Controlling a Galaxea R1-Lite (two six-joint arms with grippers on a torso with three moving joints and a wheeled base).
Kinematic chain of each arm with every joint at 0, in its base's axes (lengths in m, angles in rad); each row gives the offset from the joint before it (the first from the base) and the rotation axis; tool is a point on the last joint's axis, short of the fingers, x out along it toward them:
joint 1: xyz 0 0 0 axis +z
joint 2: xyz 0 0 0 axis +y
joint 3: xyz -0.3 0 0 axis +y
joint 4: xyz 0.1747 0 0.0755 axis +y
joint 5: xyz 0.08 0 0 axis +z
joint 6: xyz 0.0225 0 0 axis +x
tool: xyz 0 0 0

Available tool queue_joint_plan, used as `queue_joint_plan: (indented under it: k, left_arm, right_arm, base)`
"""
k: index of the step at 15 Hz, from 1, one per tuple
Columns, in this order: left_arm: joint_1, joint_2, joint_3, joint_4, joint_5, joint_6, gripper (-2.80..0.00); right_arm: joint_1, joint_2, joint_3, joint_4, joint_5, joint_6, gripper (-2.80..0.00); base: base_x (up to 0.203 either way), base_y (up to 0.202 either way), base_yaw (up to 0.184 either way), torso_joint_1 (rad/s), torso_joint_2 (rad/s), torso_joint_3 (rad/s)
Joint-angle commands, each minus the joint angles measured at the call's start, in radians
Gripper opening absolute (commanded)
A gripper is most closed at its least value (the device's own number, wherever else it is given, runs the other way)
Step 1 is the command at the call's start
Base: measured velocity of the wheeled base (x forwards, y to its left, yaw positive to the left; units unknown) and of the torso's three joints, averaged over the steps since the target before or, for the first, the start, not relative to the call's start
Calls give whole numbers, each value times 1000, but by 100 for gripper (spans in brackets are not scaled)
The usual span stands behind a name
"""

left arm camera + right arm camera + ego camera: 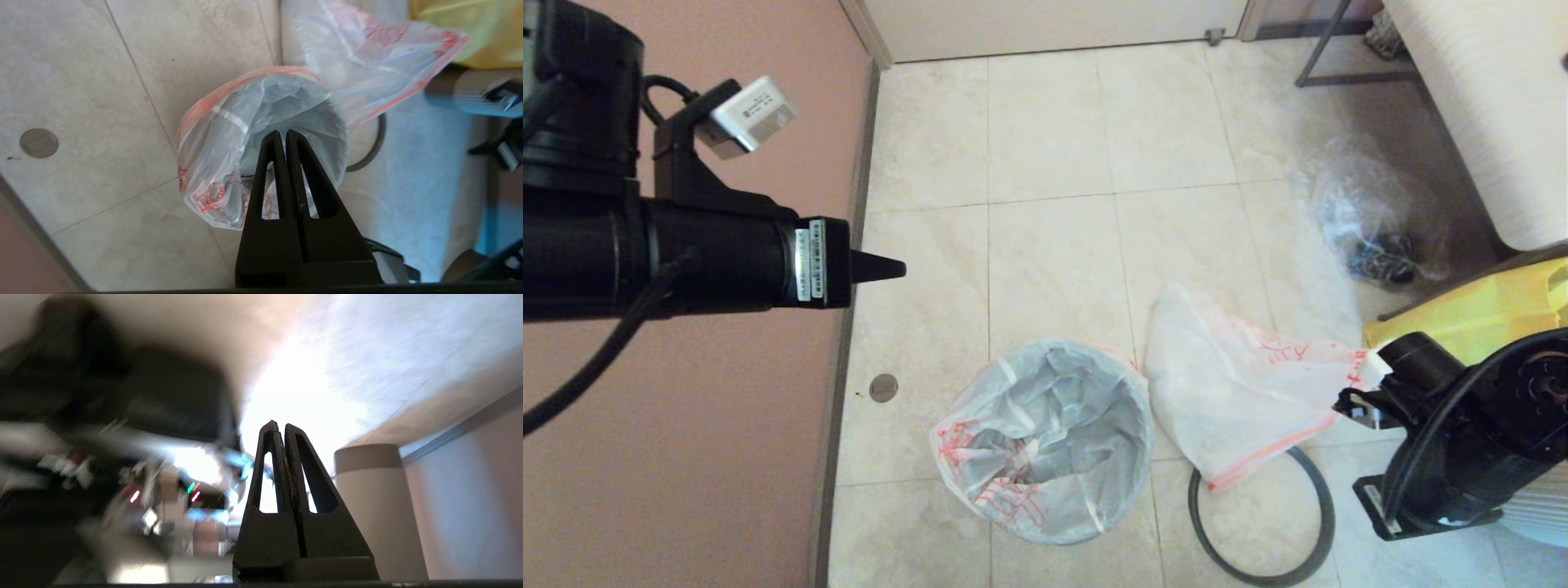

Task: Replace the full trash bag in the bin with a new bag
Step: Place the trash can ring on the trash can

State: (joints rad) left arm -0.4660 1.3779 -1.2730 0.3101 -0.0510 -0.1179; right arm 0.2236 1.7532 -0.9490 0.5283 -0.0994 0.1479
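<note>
The bin (pixel 1054 441) stands on the tiled floor (pixel 1045 245) at about 6 o'clock in the head view, lined with a translucent bag printed in red (pixel 980 474). A second such bag (pixel 1241 384) lies just beside it at 3 o'clock, partly over the dark-grey hoop (pixel 1319 523) on the floor. A filled clear bag (pixel 1372 220) sits well apart at 1 o'clock, near a yellow bag (pixel 1486 310). The left claw (pixel 886 268), pinched together and empty, hangs at 10 o'clock from the bin. The right claw (pixel 282 428) is also pressed together, empty.
</note>
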Motion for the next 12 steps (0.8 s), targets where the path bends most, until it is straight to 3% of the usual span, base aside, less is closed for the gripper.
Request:
queue_joint_plan:
  k: [1,5,8,12]
  left_arm:
    - [-15,29,1,0,17,-2,-280]
    - [-20,58,0,-3,33,-2,-280]
    - [-26,66,3,-3,36,-2,-280]
    - [-38,89,3,-3,37,-2,-280]
  right_arm:
    - [-127,74,41,-102,-4,-72,-280]
    - [-272,344,34,-477,-8,-255,-280]
    - [-331,606,2,-824,107,-304,-280]
    - [-368,814,-105,-971,152,-429,-280]
  base:
    - [0,0,0,0,0,0]
    - [0,0,0,0,0,0]
    - [0,0,0,0,0,0]
    - [0,0,0,0,0,0]
